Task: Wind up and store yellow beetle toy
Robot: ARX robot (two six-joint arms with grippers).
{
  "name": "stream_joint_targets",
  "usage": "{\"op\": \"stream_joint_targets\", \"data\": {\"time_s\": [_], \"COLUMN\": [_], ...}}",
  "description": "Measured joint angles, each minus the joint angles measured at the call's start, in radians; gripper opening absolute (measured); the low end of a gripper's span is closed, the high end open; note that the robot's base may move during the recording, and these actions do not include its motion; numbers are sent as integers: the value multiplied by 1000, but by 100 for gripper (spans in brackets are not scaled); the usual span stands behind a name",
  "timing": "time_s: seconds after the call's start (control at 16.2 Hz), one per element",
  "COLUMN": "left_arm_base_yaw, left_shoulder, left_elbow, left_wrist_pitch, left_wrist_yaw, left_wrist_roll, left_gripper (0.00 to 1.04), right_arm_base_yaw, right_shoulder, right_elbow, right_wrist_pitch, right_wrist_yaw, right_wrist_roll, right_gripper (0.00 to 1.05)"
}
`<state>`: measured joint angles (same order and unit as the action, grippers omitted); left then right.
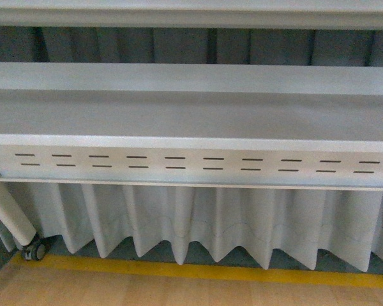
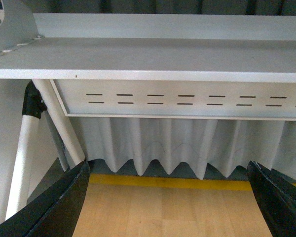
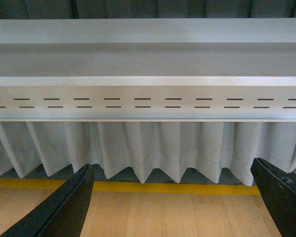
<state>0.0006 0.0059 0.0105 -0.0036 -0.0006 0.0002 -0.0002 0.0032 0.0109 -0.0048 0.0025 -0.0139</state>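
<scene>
My left gripper has its two black fingers spread wide with nothing between them. My right gripper is spread just as wide, also holding nothing. I cannot find the yellow beetle toy in any of my three views, so I cannot say where it is. The only marks I can make out are two rows of short dark slots punched along the grey front panel; they are not letters. Above that panel lies a bare grey shelf, and a second ledge higher up is cut off by the top edge of the front view. A pleated pale cloth hangs under the panel and hides whatever is behind it. Its zigzag hem ends just above a yellow stripe on the wooden floor. On my left side a slanted white leg runs down to a small caster, half lost in shadow. Open floor lies under both sets of fingers.
</scene>
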Motion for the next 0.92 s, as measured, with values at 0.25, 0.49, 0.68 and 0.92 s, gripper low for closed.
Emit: {"op": "stream_joint_targets", "data": {"time_s": [0.25, 0.49, 0.68, 0.92], "left_arm_base_yaw": [0, 0, 0, 0], "left_shoulder": [0, 0, 0, 0], "left_elbow": [0, 0, 0, 0], "left_wrist_pitch": [0, 0, 0, 0], "left_wrist_yaw": [0, 0, 0, 0], "left_wrist_roll": [0, 0, 0, 0], "left_gripper": [98, 98, 98, 98], "right_arm_base_yaw": [0, 0, 0, 0], "right_shoulder": [0, 0, 0, 0], "right_elbow": [0, 0, 0, 0], "right_wrist_pitch": [0, 0, 0, 0], "right_wrist_yaw": [0, 0, 0, 0], "right_wrist_roll": [0, 0, 0, 0], "right_gripper": [98, 98, 98, 98]}}
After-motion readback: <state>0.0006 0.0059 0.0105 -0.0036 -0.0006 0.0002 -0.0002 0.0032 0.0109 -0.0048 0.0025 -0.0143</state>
